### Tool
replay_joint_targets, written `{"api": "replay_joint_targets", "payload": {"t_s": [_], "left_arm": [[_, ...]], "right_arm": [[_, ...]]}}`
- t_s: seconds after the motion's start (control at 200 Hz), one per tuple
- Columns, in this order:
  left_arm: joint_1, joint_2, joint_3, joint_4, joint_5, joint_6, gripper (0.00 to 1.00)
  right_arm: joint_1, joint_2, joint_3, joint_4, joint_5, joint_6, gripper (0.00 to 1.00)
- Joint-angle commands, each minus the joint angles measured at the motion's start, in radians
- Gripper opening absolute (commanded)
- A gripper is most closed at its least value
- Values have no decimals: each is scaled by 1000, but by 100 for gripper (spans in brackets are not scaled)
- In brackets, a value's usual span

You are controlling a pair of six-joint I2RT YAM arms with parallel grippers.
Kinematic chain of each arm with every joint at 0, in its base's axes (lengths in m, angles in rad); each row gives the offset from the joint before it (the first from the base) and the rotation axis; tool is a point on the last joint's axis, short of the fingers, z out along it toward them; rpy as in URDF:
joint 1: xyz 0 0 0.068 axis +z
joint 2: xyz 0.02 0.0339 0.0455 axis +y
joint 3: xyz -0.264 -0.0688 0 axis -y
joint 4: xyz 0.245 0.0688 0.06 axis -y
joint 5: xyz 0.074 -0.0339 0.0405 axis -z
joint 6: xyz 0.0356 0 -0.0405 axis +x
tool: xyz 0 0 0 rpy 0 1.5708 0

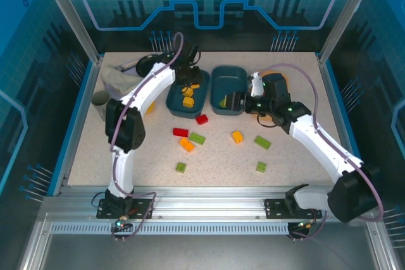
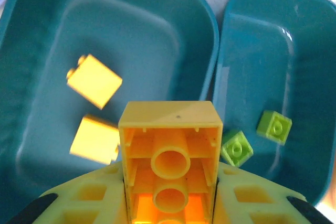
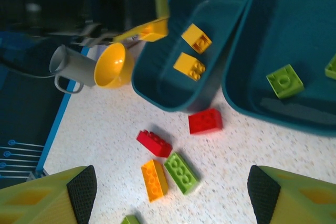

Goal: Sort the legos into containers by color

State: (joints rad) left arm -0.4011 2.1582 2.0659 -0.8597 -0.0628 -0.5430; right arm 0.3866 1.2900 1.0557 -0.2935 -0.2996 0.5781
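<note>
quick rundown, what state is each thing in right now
left fingers, shut on an orange-yellow brick above the left teal tray
right fingers, open and empty
left teal tray, holds two yellow bricks
right teal tray, holds two green bricks
loose bricks, eight lying unsorted on the table

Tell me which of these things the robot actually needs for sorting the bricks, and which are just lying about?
Part of the job: left teal tray, right teal tray, yellow brick held above the left tray, loose red brick, orange brick and green brick on the table.
Just lying about: grey cup, small yellow bowl.
</note>
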Motion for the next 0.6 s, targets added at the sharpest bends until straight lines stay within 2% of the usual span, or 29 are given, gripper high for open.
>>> {"api": "replay_joint_targets", "payload": {"t_s": [0.0,0.12,0.265,0.46,0.595], "left_arm": [[12,147,142,-58,56,21,32],[30,259,257,-78,73,21,33],[46,327,292,-74,106,3,36],[48,312,296,-66,141,4,63],[47,244,295,-69,133,-14,70]], "right_arm": [[17,50,84,19,11,22,78],[18,97,142,-28,18,13,78],[18,110,155,-48,17,5,78],[23,112,146,-91,19,-26,78],[43,114,140,-140,41,-111,78]]}}
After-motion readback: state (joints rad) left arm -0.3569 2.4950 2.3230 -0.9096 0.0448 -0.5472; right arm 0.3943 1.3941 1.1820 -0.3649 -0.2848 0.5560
